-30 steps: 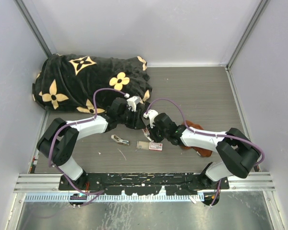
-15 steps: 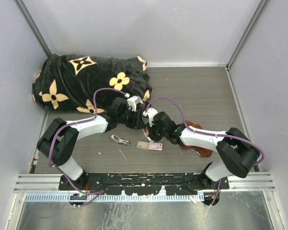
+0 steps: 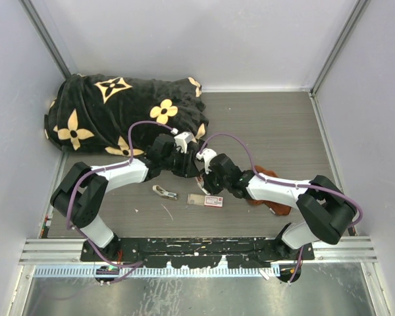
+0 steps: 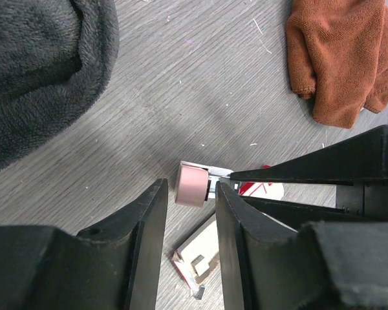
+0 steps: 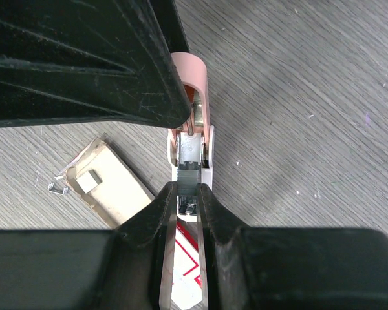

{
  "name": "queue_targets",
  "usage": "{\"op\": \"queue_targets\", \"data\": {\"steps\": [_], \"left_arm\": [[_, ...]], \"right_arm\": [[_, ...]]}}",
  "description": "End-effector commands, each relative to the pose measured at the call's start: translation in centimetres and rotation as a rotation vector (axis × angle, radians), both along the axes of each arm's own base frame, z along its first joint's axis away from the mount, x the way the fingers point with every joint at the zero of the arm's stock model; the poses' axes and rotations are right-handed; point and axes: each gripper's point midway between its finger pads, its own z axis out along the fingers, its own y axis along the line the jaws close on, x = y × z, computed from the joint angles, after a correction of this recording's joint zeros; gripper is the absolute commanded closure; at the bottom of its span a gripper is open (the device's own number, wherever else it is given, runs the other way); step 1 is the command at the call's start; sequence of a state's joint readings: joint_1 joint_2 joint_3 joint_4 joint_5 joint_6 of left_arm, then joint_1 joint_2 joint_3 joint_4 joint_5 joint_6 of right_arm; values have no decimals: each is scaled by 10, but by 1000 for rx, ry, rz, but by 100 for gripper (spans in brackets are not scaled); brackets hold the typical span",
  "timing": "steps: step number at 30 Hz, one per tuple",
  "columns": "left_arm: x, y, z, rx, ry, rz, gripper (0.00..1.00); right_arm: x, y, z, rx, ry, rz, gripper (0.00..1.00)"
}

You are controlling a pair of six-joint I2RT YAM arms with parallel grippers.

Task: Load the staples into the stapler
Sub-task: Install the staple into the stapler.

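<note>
The pale pink and white stapler [image 5: 207,147] hangs open between both grippers, just above the wood table. My left gripper [image 4: 189,190] is closing on its pink rear end [image 4: 193,185]. My right gripper [image 5: 186,188] is shut on a short strip of silvery staples [image 5: 189,173], and the strip sits in the stapler's metal channel. In the top view the left gripper [image 3: 187,164] and right gripper [image 3: 205,175] meet tip to tip. The white box with the red label [image 3: 214,201] lies under them, with its flat tray [image 5: 110,184] beside it.
A black blanket with gold flowers [image 3: 118,112] fills the far left. A rust-brown cloth [image 3: 271,192] lies under the right forearm. A small grey metal piece [image 3: 163,192] and loose staples [image 5: 57,188] lie near the box. Walls close in the table [image 3: 276,131].
Only the right gripper has edged slightly up and sideways. The left gripper has closed slightly; the right grip looks the same.
</note>
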State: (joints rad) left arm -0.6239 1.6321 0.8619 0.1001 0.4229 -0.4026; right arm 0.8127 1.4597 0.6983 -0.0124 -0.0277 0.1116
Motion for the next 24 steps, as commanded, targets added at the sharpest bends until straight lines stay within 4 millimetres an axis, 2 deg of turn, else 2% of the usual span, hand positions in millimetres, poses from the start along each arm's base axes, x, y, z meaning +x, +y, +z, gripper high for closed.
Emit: {"op": "queue_targets", "data": {"steps": [1, 20, 24], "left_arm": [[10, -12, 25, -50, -75, -25, 64], [10, -12, 26, -51, -76, -27, 64], [10, -12, 27, -52, -78, -26, 64]], "right_arm": [[7, 13, 17, 45, -36, -5, 88], [6, 9, 5, 1, -36, -18, 88], [8, 8, 8, 3, -46, -25, 88]]}}
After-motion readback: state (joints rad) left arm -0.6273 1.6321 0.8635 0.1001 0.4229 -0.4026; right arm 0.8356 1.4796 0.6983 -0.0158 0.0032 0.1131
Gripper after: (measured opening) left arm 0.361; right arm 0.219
